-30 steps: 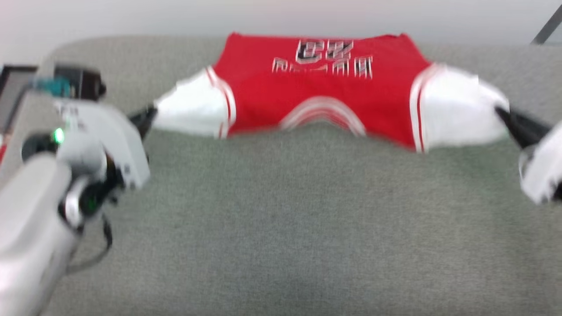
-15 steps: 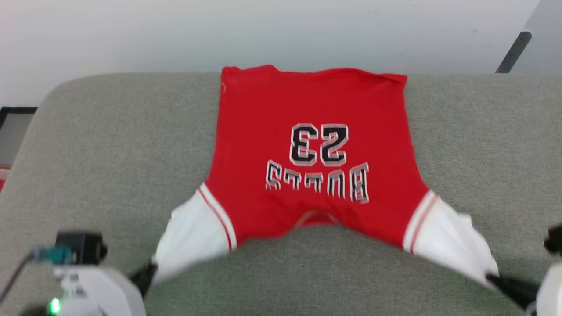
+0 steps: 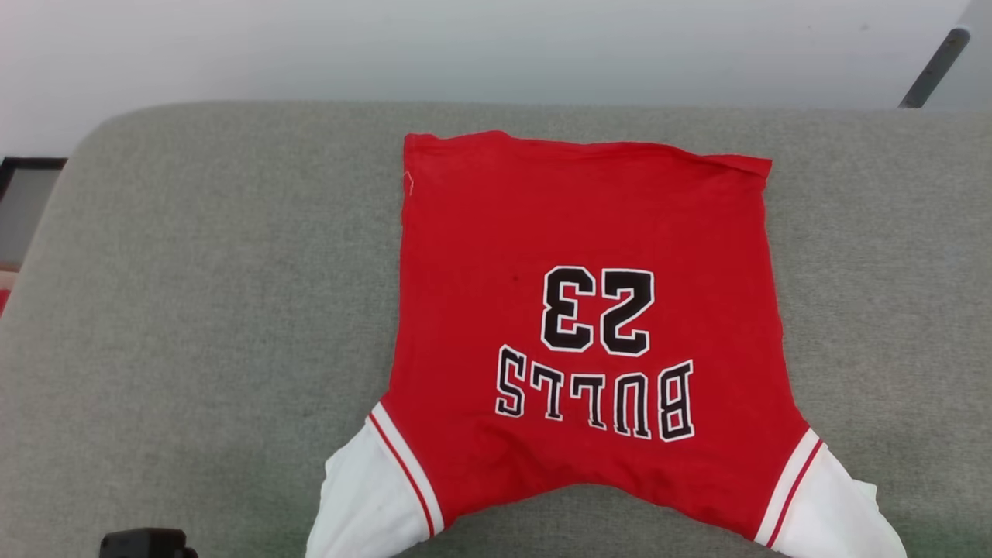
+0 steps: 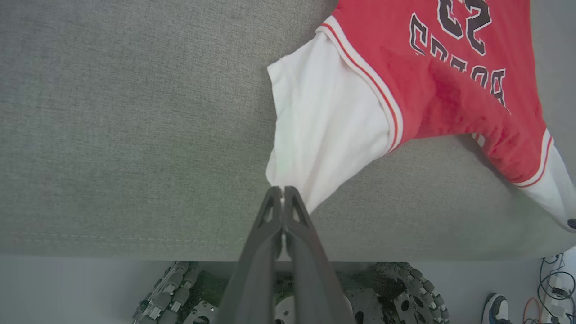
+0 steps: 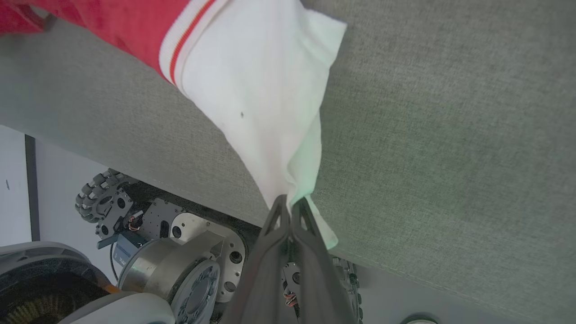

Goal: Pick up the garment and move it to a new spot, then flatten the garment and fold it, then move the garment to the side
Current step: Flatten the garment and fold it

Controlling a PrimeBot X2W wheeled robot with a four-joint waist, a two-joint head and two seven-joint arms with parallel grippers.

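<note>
Since a moment ago the garment (image 3: 589, 232) is lying flatter on the grey cushion (image 3: 194, 310). The left gripper (image 4: 283, 192), jaws closed, is pinching the left sleeve (image 4: 324, 121) tip. The right gripper (image 5: 291, 203) is pinching the right sleeve (image 5: 261, 90), and both are reaching in over the near edge.

We list the garment (image 3: 589, 232): both white sleeve ends run under the head view's bottom edge, and the left wrist view's top edge cuts its number. Sleeve corners: we can see the cloth running into the left gripper (image 4: 283, 189) and the right gripper (image 5: 291, 200). One dark object (image 3: 147, 544), head view's lower left: top only; it is the camera on our left gripper. One shoe (image 4: 495, 308): cropped at the bottom edge.
</note>
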